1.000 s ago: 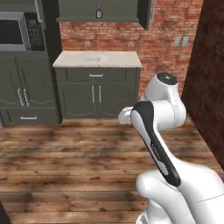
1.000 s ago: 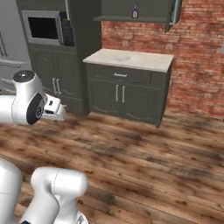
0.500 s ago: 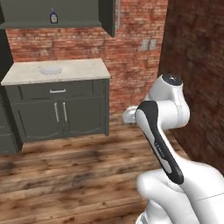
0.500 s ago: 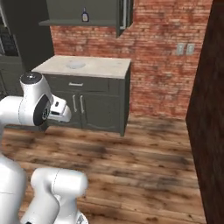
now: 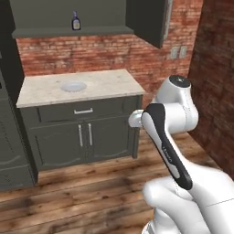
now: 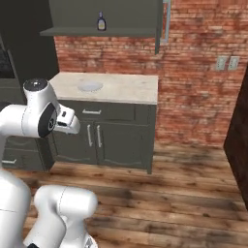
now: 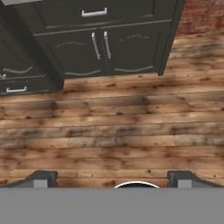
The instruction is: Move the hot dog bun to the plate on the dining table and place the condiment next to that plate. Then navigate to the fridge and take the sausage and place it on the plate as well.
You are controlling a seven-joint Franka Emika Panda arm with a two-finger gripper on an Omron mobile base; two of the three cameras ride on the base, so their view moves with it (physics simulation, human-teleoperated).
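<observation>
Since a second earlier the base had turned, so the whole scene shifted: the microwave left the picture and the grey cabinet with its pale surface [image 5: 77, 87] slid across to stand ahead of the claw [image 7: 111, 179]. No bun or sausage could be seen, so progress could not be judged; the only likely task items were a plate on the pale surface and a condiment bottle [image 5: 76, 21] on the shelf, high above and beyond the claw. The arm was folded close, claw empty with fingers spread wide, aimed down at the plank floor [image 7: 113, 131].
</observation>
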